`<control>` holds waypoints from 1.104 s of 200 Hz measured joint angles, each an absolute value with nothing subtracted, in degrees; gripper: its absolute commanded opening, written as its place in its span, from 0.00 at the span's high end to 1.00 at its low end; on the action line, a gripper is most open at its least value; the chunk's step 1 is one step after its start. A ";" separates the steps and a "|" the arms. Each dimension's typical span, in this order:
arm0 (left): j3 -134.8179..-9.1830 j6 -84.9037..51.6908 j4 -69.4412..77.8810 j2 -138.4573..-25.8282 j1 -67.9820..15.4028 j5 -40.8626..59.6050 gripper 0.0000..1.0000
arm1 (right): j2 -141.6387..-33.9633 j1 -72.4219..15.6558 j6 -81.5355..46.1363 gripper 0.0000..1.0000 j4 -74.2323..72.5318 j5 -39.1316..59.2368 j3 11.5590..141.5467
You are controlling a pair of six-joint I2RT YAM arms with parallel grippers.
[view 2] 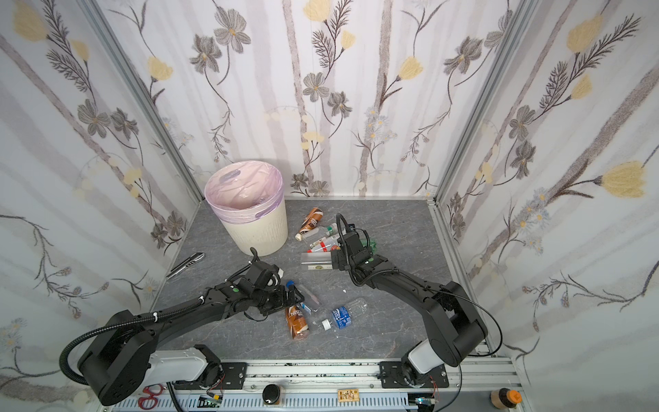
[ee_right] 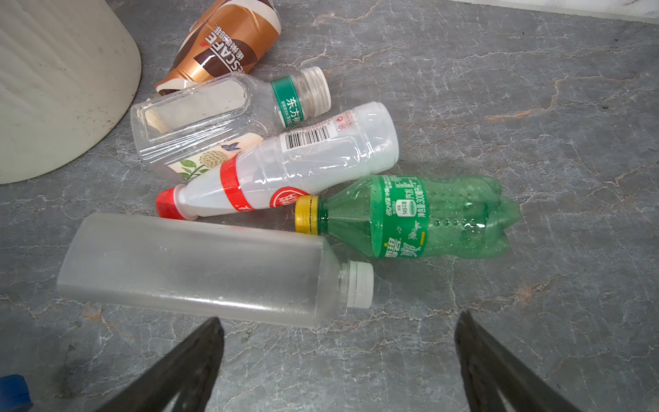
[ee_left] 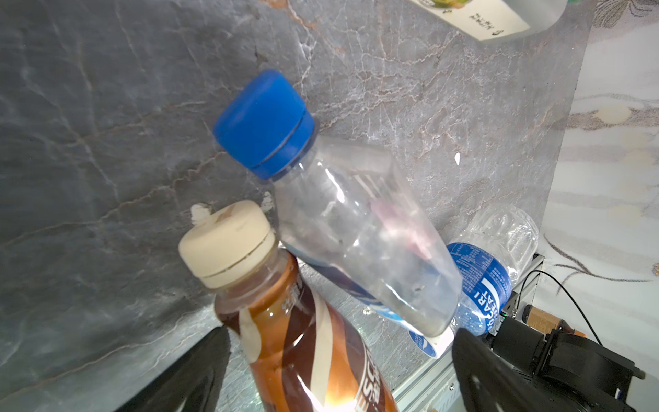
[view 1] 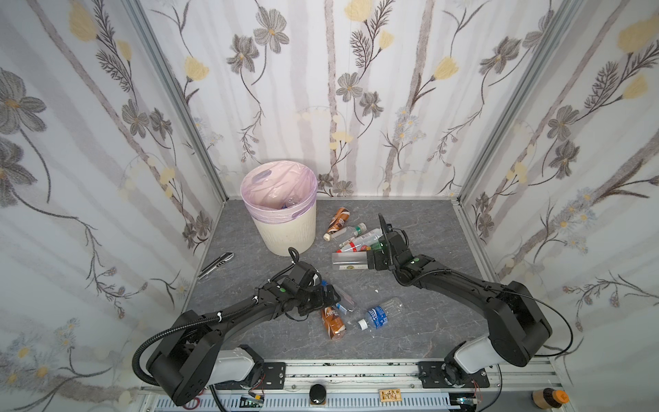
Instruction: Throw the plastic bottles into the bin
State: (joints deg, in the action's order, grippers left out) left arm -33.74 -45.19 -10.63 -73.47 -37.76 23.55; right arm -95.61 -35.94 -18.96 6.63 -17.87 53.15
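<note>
The bin (view 1: 285,233) is seen at the back left of the grey table (view 1: 428,339), with a clear bottle (view 1: 291,202) lying inside its pink liner. The right gripper (ee_right: 338,318) is spread wide and empty just beside a frosted bottle (ee_right: 199,265), near which a green bottle (ee_right: 428,217), a red-capped white bottle (ee_right: 303,167), a clear square bottle (ee_right: 199,114) and a brown coffee bottle (ee_right: 228,42) are clustered by the bin. The left gripper (ee_left: 340,333) is likewise fully parted with nothing clamped, a second coffee bottle (ee_left: 303,342) being framed between its fingers (ee_left: 192,374), with a blue-capped bottle (ee_left: 356,232) just beside it and a blue-labelled bottle (ee_left: 481,281) near.
</note>
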 measured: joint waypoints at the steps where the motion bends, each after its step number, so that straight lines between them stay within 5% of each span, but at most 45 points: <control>1: -33.74 -45.21 -10.61 -73.49 -37.78 23.55 0.00 | -95.55 -35.94 -18.96 0.00 6.61 -17.85 53.08; 221: -35.99 -48.42 -3.14 -78.30 -38.02 22.46 0.00 | -88.68 -40.51 -20.10 0.00 2.09 -10.44 42.19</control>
